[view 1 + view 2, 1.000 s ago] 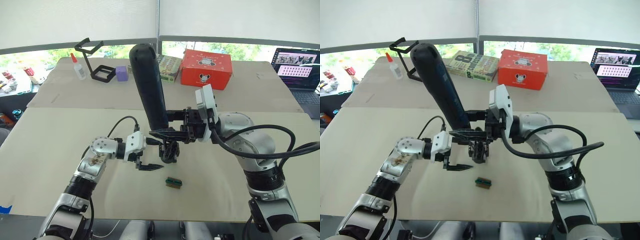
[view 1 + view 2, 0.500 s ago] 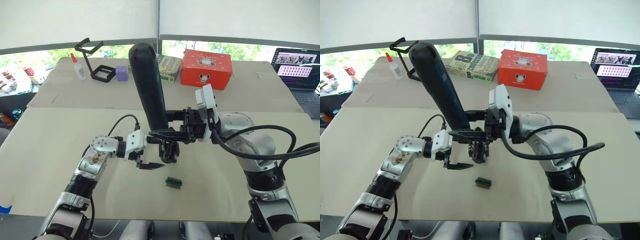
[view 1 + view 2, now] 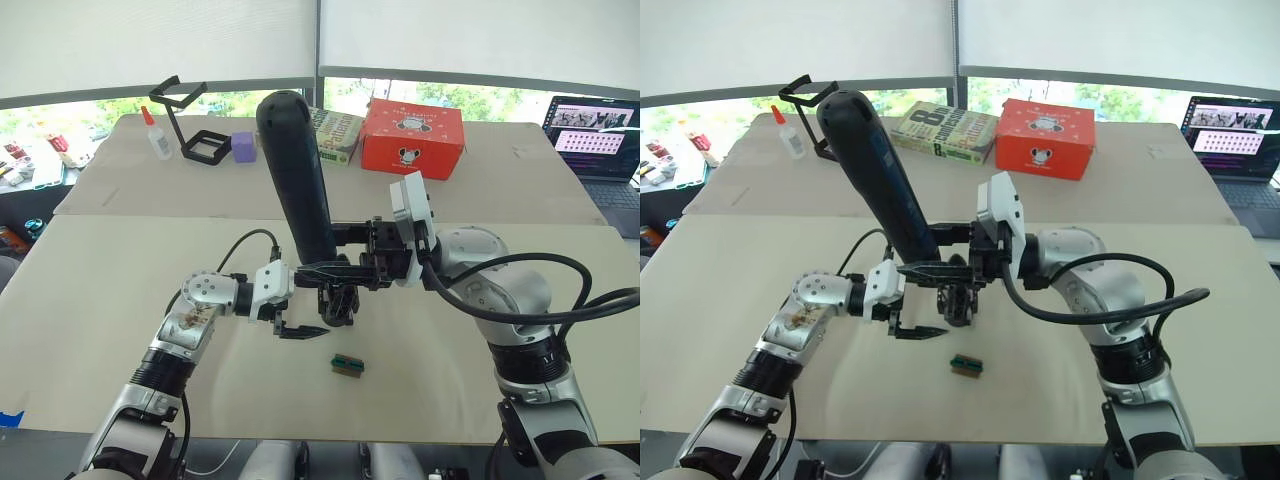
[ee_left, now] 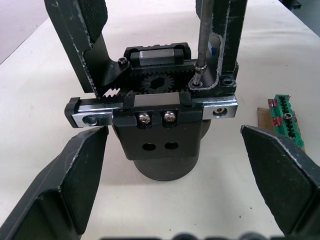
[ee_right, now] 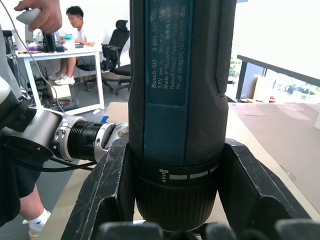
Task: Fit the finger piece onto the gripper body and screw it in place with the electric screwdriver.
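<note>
The gripper body (image 4: 159,136) stands on the table between the wide-open fingers (image 4: 75,175) of my left gripper (image 3: 305,310), which touch nothing. A black finger piece (image 4: 229,40) stands upright on the body's right end, and another finger (image 4: 82,35) rises at its left end. My right gripper (image 3: 320,264) is shut on the electric screwdriver (image 3: 298,175), which stands nearly upright, leaning a little left. Its thin metal bit (image 4: 200,47) comes down to the base of the finger piece. The pads (image 5: 107,192) clamp the screwdriver's collar (image 5: 177,175).
A small green-and-black block (image 3: 347,365) lies just in front of the body. On the far table are a red box (image 3: 413,137), a book (image 3: 337,132), a purple block (image 3: 243,146), a black stand (image 3: 180,115), a glue bottle (image 3: 156,136) and a laptop (image 3: 600,140).
The screwdriver's top has tipped very slightly to the left. Both arms and the gripper body stay where they were.
</note>
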Available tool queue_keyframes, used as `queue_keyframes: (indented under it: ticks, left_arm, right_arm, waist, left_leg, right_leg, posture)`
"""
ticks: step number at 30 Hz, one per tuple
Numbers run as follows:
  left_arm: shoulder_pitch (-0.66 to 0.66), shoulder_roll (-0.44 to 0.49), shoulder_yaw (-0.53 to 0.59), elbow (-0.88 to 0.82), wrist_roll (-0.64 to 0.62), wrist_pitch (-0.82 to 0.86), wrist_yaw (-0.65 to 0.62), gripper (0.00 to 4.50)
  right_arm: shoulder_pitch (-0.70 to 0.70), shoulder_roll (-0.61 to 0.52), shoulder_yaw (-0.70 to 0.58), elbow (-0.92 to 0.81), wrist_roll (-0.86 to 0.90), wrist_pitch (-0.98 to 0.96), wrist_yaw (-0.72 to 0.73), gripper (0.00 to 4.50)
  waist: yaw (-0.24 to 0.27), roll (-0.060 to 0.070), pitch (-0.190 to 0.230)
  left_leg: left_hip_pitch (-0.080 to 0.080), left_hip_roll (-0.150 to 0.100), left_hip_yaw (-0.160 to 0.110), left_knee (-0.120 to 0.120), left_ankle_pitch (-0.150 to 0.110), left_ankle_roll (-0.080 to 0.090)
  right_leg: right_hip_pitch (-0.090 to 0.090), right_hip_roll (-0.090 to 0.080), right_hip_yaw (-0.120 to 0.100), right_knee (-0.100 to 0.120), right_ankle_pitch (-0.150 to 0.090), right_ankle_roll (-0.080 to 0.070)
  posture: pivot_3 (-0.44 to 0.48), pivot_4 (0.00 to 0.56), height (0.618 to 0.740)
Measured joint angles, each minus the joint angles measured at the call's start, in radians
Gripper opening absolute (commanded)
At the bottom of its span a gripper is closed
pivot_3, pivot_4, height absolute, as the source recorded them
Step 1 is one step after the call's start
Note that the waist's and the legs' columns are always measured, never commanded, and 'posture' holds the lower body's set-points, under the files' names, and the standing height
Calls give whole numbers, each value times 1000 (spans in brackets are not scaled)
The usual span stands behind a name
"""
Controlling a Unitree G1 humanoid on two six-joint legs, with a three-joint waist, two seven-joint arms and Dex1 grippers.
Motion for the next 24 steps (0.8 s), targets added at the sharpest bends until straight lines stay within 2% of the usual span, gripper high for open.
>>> queue_keyframes:
  ticks: [13,24]
  left_arm:
    - [-1,-8,-6,9,3,0,1,4500]
    - [-44,-71,-28,137,39,-21,25,4500]
  right_arm:
    - [6,-17,1,3,-16,-7,14,1911]
    - [6,-17,1,4,-16,-7,2,1911]
  waist:
    - [1,0,0]
    - [3,0,0]
  left_leg:
    - [0,0,0,0,0,0]
    - [0,-1,0,0,0,0]
  right_leg:
    - [0,0,0,0,0,0]
    - [0,0,0,0,0,0]
  posture:
    - [0,150,740]
    - [0,150,740]
